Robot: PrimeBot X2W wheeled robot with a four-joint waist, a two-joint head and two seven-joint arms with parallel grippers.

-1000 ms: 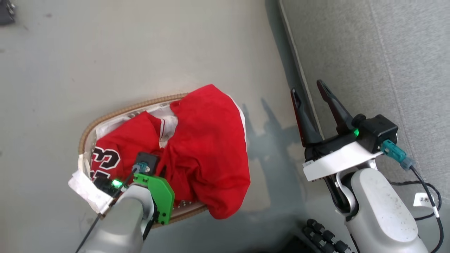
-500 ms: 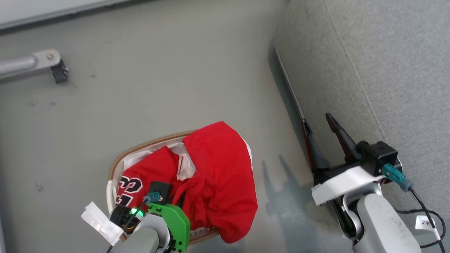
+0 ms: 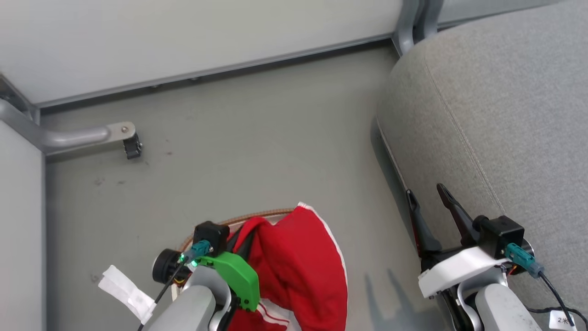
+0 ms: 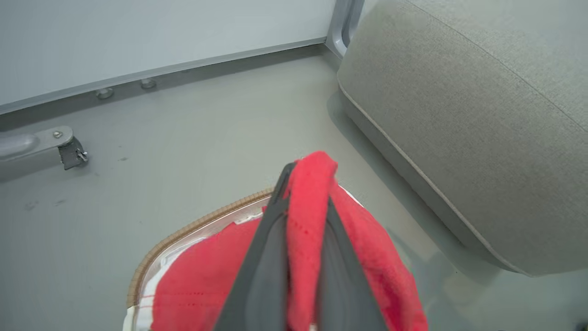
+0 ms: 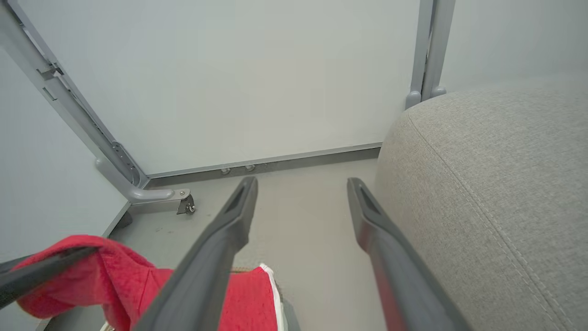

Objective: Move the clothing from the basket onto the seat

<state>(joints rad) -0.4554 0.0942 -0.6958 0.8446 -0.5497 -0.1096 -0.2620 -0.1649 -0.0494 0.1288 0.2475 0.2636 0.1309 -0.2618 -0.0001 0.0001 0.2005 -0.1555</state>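
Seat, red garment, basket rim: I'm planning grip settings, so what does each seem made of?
Seat: matte grey woven upholstery fabric; weave and stitched seam show.
Red garment: soft knit, perhaps cotton or polyester; it drapes limply, fuzzy surface.
Basket rim: brown braided weave, wicker-like, possibly plastic.

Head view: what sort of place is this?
Probably a test room staged as a home: grey seat, basket of red clothing on bare floor, plain panels on a wheeled metal frame.
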